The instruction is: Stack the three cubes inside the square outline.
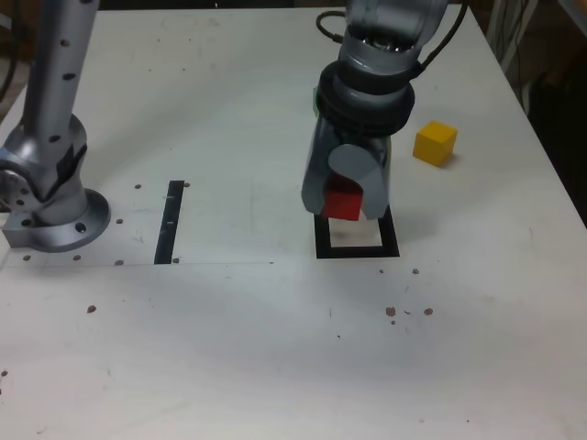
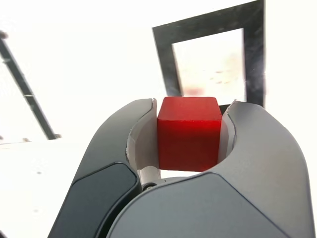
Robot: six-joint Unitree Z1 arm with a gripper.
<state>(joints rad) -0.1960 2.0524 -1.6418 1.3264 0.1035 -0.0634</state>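
While fingers point(image 2: 190, 148) clamp red cube point(image 1: 343, 203) above outline's point(image 1: 358, 251) near edge, early release risks landing on black border; yellow cube point(image 1: 435, 143) waits well apart on table point(image 1: 275, 348).

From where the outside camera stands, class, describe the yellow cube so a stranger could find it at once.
Start at the white table and find the thick black square outline under the arm's claw. Look beyond it, towards the exterior view's right: the yellow cube sits alone on bare tabletop. The red cube is pinched in the claw; this yellow one lies free, untouched.
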